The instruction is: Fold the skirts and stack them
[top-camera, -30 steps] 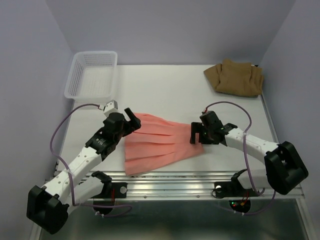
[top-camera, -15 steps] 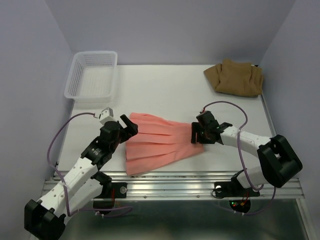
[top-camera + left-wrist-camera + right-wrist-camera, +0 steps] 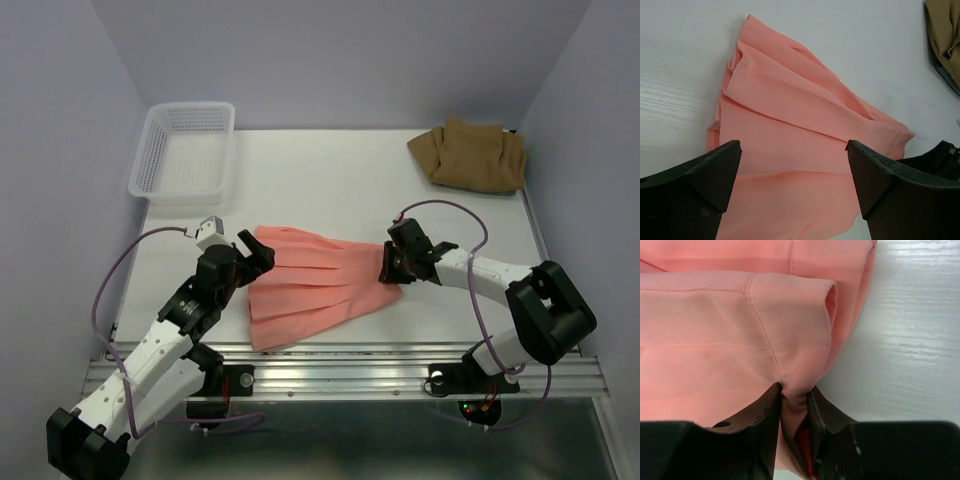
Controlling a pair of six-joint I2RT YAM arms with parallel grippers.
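Pleats fan across the near middle of the bench (image 3: 330, 190), where the salmon-pink skirt (image 3: 315, 285) lies spread flat, narrow waist toward the right edge and wide hem toward the left. Right jaws pinch a raised fold at the waistband edge, cloth bunched between them, likely so that end can be lifted over for a fold. Left jaws stand spread wide over the hem's far corner; whether they touch the cloth is hard to tell. The tan-brown skirt (image 3: 470, 155) sits folded in the far right corner, well apart, probably already done. A white basket (image 3: 160, 170) occupies the far left corner.
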